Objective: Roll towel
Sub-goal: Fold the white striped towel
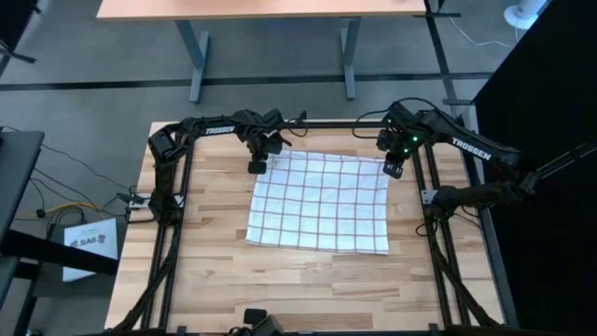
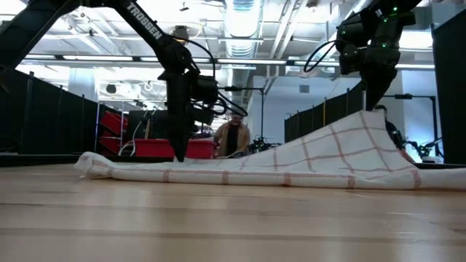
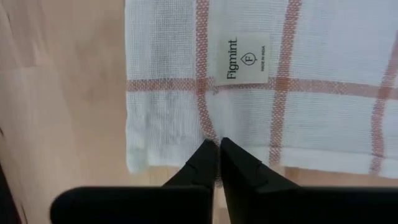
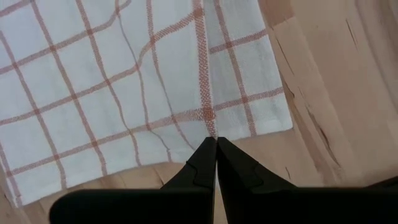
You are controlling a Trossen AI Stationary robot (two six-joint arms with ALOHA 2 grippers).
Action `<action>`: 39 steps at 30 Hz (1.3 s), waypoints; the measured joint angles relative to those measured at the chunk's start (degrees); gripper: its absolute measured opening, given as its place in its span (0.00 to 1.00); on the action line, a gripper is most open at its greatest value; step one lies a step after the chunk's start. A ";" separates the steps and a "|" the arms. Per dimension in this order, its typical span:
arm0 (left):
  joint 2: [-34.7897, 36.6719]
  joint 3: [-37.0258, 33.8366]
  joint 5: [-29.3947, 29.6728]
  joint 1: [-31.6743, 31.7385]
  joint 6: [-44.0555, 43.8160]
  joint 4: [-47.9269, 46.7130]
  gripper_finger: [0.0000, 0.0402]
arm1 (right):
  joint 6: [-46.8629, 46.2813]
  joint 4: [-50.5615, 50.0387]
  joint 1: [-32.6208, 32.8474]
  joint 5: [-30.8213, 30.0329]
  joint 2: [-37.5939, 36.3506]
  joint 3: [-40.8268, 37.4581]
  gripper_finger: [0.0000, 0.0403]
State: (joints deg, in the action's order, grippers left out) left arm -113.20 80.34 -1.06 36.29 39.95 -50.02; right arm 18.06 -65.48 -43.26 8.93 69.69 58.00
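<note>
From above, the towel lies spread on the wooden worktop, its far edge running between the left pincer and the right pincer, each set at one far corner; bare wood lies open on the near side of both, room enough to roll toward. The low view shows the cloth thin and limp: under the right pincer its corner is lifted into a slack tent, while by the left pincer it lies flat and slightly puckered, so it should weigh little, drape freely and crease or slide unless both corners move together. A person stands far behind the worktop. In the left wrist view the left pincer has its tips pressed together on the hem, just ahead of them a sewn label and, to one side, the towel's side edge with bare wood beyond. The right wrist view shows the right pincer pinching the hem where a red line meets it, apparently with cloth between the tips, the free corner close beside it. The hemmed corners look the firmest hold.
</note>
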 joint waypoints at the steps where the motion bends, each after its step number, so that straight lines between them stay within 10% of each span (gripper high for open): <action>1: 0.13 0.81 0.03 -0.04 -0.48 -1.16 0.00 | 0.00 -0.05 0.01 0.00 0.00 0.00 0.00; 22: 16.78 3.50 0.75 -11.45 -14.25 -16.90 0.00 | -5.21 -4.22 9.16 0.00 -4.55 0.00 0.00; 39: 34.96 0.78 -11.30 -23.96 -38.40 -26.51 0.00 | -35.27 -5.62 42.42 4.76 -18.86 0.00 0.00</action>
State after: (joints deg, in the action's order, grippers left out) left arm -78.24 81.12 -12.36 12.33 1.54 -76.53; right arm -17.20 -71.11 -0.84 13.69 50.83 58.00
